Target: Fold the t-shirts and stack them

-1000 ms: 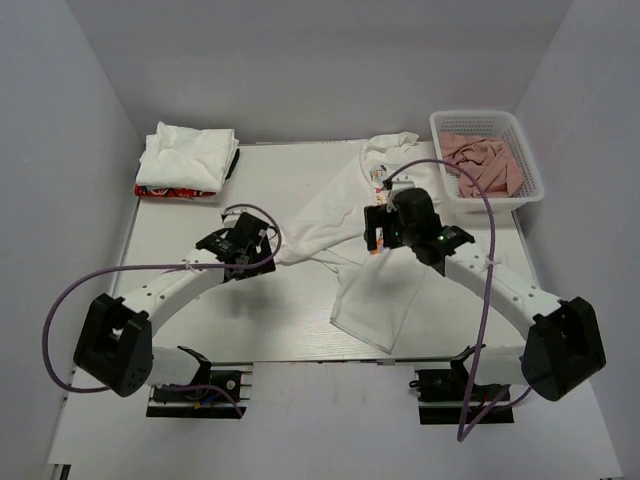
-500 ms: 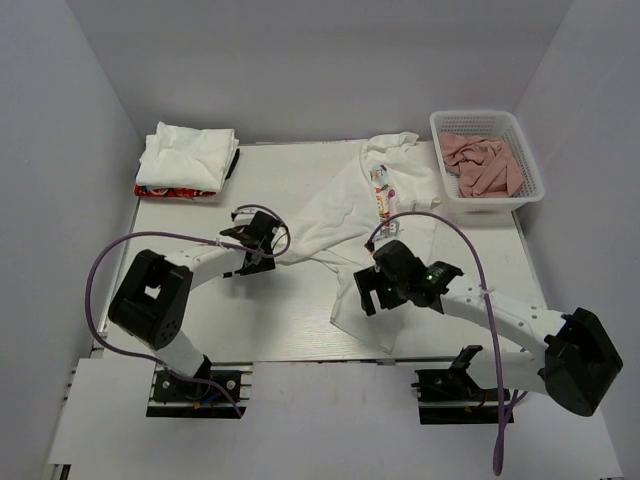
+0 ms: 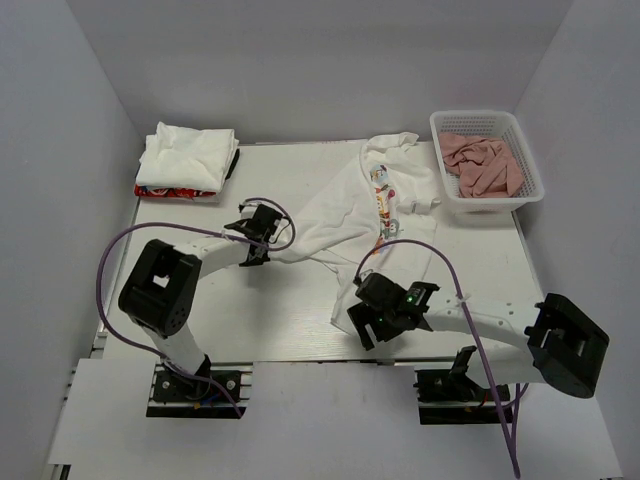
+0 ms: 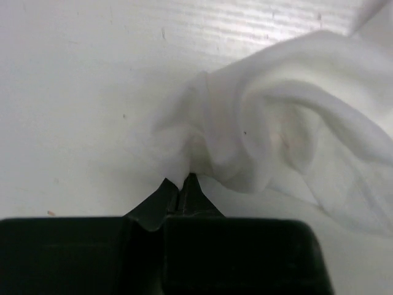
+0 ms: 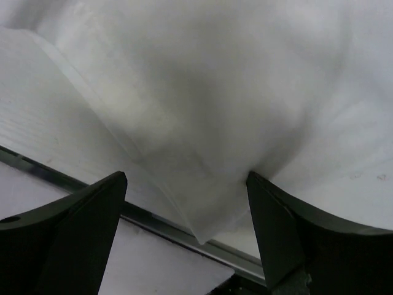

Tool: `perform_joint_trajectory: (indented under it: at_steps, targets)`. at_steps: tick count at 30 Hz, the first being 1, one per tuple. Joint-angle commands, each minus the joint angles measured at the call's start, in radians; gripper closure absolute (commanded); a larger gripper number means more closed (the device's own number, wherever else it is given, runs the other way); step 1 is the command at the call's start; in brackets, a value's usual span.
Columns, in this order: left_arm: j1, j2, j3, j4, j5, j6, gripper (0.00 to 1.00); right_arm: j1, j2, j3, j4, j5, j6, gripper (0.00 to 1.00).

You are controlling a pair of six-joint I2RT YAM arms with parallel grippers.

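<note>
Looking down from the top camera, I see my left gripper [image 4: 181,182] clenched on a bunched fold of the loose t-shirt [image 3: 335,205], at its left sleeve end. That shirt lies crumpled across the middle and right of the table [image 3: 290,310], print [image 3: 383,197] facing up, its collar end just beside the basket [image 3: 492,202] of pink cloths [image 3: 485,160]. My right gripper [image 3: 362,322] hangs over the shirt's near corner by the table's front edge, fingers [image 5: 86,233] spread wide, grasping nothing. A folded stack [image 3: 186,155] with a white shirt on top of a red and black one sits at the far left corner.
</note>
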Motion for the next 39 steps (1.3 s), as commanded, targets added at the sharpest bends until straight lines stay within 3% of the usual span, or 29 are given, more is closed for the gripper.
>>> perform_joint_trajectory:
  at_steps: [1, 2, 5, 6, 13, 16, 20, 24, 28, 31, 34, 35, 39]
  targets:
    - [0.004, -0.114, -0.053, 0.023, 0.136, 0.024, 1.00, 0.013, 0.034, -0.042, 0.028, 0.043, 0.069, 0.17]
    - [0.004, -0.154, -0.068, 0.058, 0.169, 0.038, 1.00, 0.013, 0.038, -0.059, 0.066, 0.103, 0.079, 0.36]
    - [0.004, -0.318, -0.100, 0.102, 0.270, 0.050, 1.00, 0.008, 0.063, -0.047, 0.065, 0.185, 0.126, 0.73]
    - [0.004, -0.388, -0.112, 0.103, 0.299, 0.050, 1.00, 0.010, 0.064, -0.009, 0.055, 0.239, 0.173, 0.98]
    - [0.004, -0.582, -0.065, 0.101, 0.442, 0.050, 1.00, 0.004, -0.064, 0.207, -0.080, 0.563, 0.183, 1.00]
    - [0.004, -0.627, 0.002, 0.086, 0.456, 0.040, 1.00, 0.004, -0.161, 0.300, -0.029, 0.680, 0.115, 1.00]
    - [0.004, -0.641, 0.189, 0.029, 0.411, -0.008, 1.00, -0.001, -0.287, 0.472, 0.035, 0.850, -0.002, 1.00]
    - [0.004, -0.650, 0.392, -0.067, 0.243, -0.069, 1.00, -0.001, -0.370, 0.603, 0.188, 0.925, -0.222, 1.00]
    - [0.004, -0.650, 0.629, -0.181, 0.126, -0.097, 1.00, 0.001, -0.400, 0.787, 0.300, 0.900, -0.423, 1.00]
    - [0.004, -0.650, 0.870, -0.259, 0.056, -0.129, 1.00, 0.002, -0.364, 0.973, 0.227, 0.823, -0.556, 1.00]
    - [-0.005, -0.680, 0.992, -0.304, 0.040, -0.140, 1.00, -0.002, -0.336, 1.163, 0.112, 0.663, -0.582, 1.00]
    - [-0.005, -0.696, 1.003, -0.289, 0.086, -0.140, 1.00, 0.002, -0.335, 1.217, 0.092, 0.517, -0.592, 1.00]
    - [-0.005, -0.777, 1.030, -0.258, 0.154, -0.163, 1.00, -0.002, -0.310, 1.383, 0.015, 0.306, -0.604, 1.00]
